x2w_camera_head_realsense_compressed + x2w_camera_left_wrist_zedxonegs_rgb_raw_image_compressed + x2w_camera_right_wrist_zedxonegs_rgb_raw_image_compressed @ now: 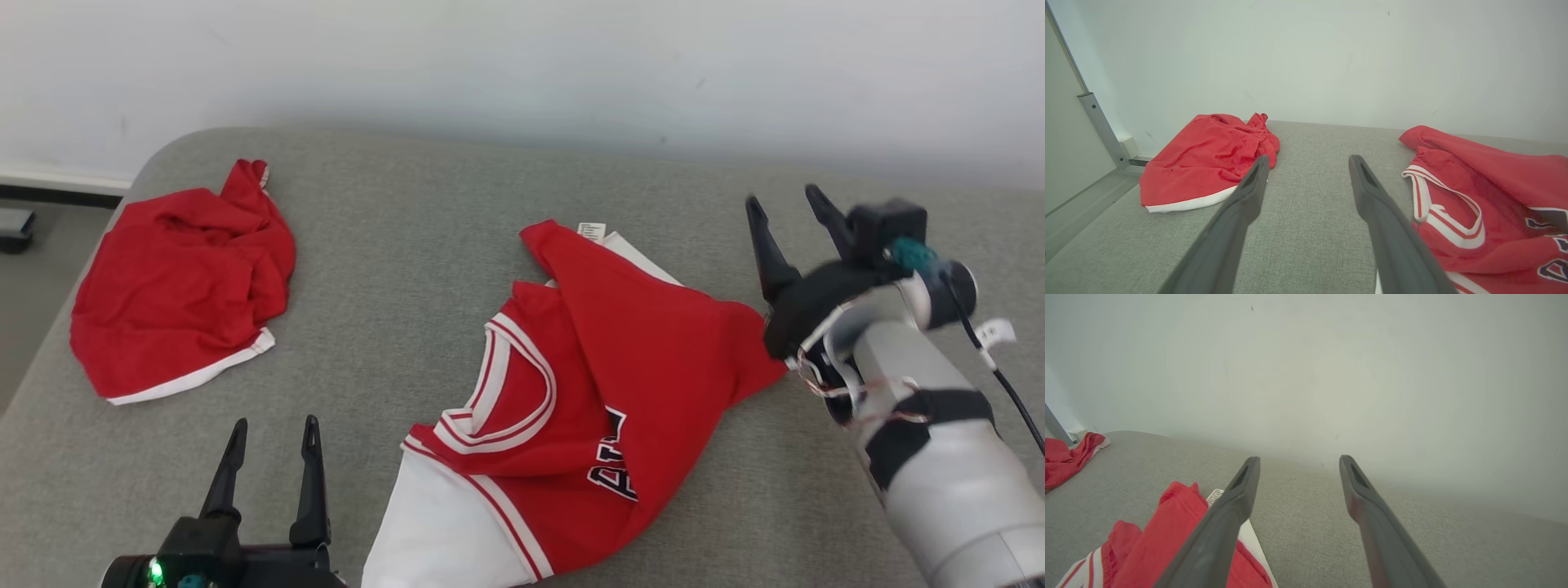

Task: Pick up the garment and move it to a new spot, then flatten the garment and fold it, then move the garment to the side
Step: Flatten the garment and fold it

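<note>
The red jersey (653, 343) lies in the middle of the grey surface (408, 237). It is not flat. One big red flap is folded over the front and hides part of the letters. The white part at the near end runs out of the head view, so where it ends cannot be seen.

The right fingers (768, 257) are spread wide apart with nothing in them. They hang just beside the right corner of the jersey and point toward the wall (522, 57). The left fingers (309, 478) are wide apart too and hold nothing. They sit low at the near side, a little left of the jersey's white part.

It looks like flattening is the job to do now, and a few things could go wrong. The flap has more than one layer of cloth. If the fingers pinch both layers at once, the flap will not open, and the whole jersey will just slide along. If they pinch too little, the thin cloth may slip out halfway and fall in a new crumple. If the near end is close to the edge of the surface, a hard pull toward the robot might drag the jersey off. The fingers could also push into the soft surface and bunch the cloth up instead of catching it.

A second red cloth (180, 278) lies crumpled well apart on the left. Both are red, so the fingers might reach for the wrong one.
</note>
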Tool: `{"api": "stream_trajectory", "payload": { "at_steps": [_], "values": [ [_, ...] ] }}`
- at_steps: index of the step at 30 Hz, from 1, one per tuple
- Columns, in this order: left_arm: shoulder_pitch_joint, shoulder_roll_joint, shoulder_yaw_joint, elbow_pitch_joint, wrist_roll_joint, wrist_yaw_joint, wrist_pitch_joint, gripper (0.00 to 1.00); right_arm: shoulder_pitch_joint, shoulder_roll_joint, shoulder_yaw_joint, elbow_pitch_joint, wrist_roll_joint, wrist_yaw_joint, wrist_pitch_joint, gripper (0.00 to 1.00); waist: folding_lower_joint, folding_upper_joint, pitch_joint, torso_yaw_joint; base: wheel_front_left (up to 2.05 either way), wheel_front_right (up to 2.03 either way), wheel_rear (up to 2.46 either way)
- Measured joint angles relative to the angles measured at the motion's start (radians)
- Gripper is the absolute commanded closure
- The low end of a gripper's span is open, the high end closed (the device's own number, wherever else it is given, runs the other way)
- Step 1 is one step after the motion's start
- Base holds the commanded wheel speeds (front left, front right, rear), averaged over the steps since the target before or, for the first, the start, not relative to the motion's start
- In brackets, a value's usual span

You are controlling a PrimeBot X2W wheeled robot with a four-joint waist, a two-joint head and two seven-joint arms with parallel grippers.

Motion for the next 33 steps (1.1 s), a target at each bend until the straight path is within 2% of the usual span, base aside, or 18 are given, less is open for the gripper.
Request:
{"api": "stream_trajectory", "payload": {
  "at_steps": [5,13,26,27,28,33],
  "values": [
    [0.020,0.000,0.015,-0.019,0.016,-0.001,0.000,0.00,0.109,-0.040,-0.006,-0.048,0.016,0.000,0.000,0.00,0.0000,0.0000,-0.011,-0.031,0.00,0.00,0.00],
    [0.031,0.000,0.036,-0.025,0.030,-0.016,0.000,0.00,0.232,-0.030,0.010,-0.055,0.054,0.000,0.000,0.00,0.0000,0.0000,-0.009,-0.046,0.00,0.00,0.00],
    [0.011,0.000,0.018,-0.019,0.035,-0.027,0.000,0.00,0.228,0.006,0.020,0.105,0.091,0.000,0.000,0.01,0.0000,0.0000,0.024,-0.003,0.00,0.00,0.00],
    [0.011,0.000,0.017,-0.019,0.035,-0.027,0.000,0.00,0.228,0.011,0.021,0.116,0.098,0.000,0.000,0.63,0.0000,0.0000,0.028,0.000,0.00,0.00,0.00],
    [0.011,0.000,0.016,-0.020,0.035,-0.026,0.000,0.00,0.228,0.014,0.024,0.121,0.101,0.000,-0.002,1.00,0.0000,0.0000,0.031,0.003,0.00,0.00,0.00],
    [0.011,0.000,0.019,-0.018,0.032,-0.018,0.000,0.00,0.220,0.007,0.013,0.068,0.113,0.000,-0.002,1.00,0.0000,0.0000,0.039,-0.003,0.00,0.00,0.00]
  ]
}}
